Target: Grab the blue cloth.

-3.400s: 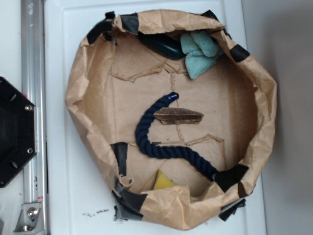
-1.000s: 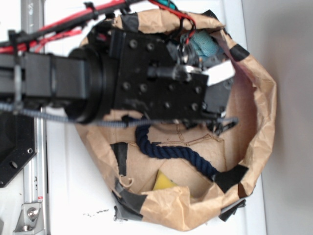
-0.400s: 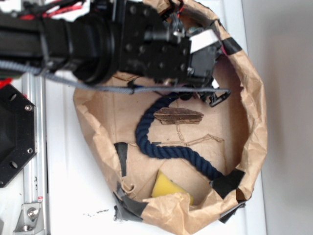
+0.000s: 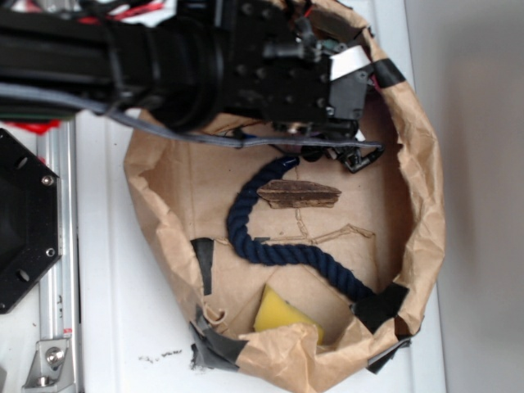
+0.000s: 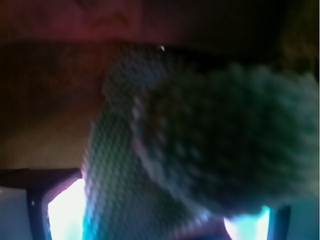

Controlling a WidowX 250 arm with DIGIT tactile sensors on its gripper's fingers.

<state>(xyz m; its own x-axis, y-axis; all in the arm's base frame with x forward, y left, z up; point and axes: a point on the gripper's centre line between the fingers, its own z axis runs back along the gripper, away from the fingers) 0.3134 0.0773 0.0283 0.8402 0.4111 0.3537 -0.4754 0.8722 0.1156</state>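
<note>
In the wrist view the blue cloth [image 5: 225, 140], teal and nubby, fills most of the frame, dim and blurred. It lies between my gripper's [image 5: 155, 220] two bright fingers [image 5: 65, 210], which stand wide apart at the bottom corners. Whether the pads touch it I cannot tell. In the exterior view the black arm covers the top of the brown paper bag [image 4: 426, 213]. The gripper [image 4: 348, 78] reaches down by the bag's far wall. The cloth is hidden beneath it there.
Inside the bag lie a thick navy rope [image 4: 270, 237], a flat brown wood piece [image 4: 299, 194] and a yellow sponge [image 4: 282, 318] at the near rim. A black hexagonal mount [image 4: 24, 221] and a metal rail [image 4: 57, 327] stand to the left.
The arm came in from the left and moved up over the cloth, which it now covers. The bag's rim has been pushed and reshaped, baring more of the sponge.
</note>
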